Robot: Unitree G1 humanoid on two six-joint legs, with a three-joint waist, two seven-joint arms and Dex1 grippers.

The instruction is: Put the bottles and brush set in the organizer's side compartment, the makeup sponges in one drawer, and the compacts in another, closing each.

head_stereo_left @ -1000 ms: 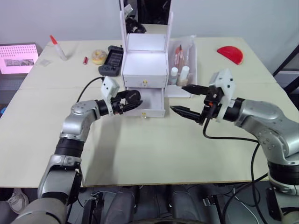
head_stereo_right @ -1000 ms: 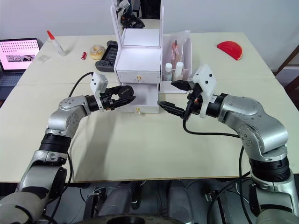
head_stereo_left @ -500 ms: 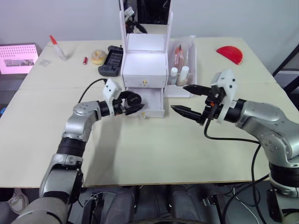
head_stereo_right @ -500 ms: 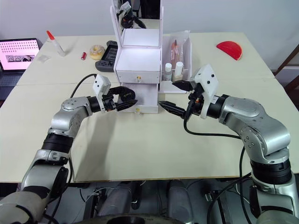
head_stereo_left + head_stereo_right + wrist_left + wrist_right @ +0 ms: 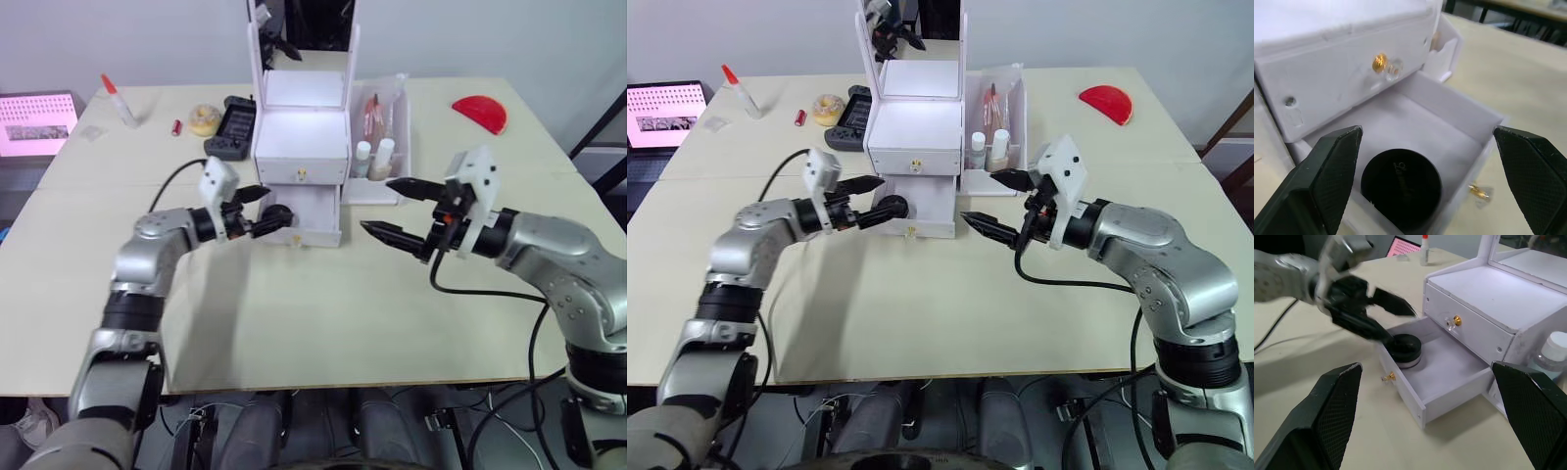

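Observation:
The white organizer stands mid-table with its upper drawer shut and its lower drawer pulled out. One black compact lies inside that drawer. My left gripper is open just left of the drawer, its fingers apart around the compact's near side. To the right of the drawer my right gripper hovers open and holds nothing. Two white-capped bottles and the brush set stand in the side compartment. The makeup sponges are out of view.
Behind the organizer on the left lie a black device, a donut, a small red tube and a glue bottle. A pink-screened laptop sits far left and a red half-disc back right.
My left gripper opened wider at the lower drawer, leaving the black compact inside. The right gripper has stayed in place.

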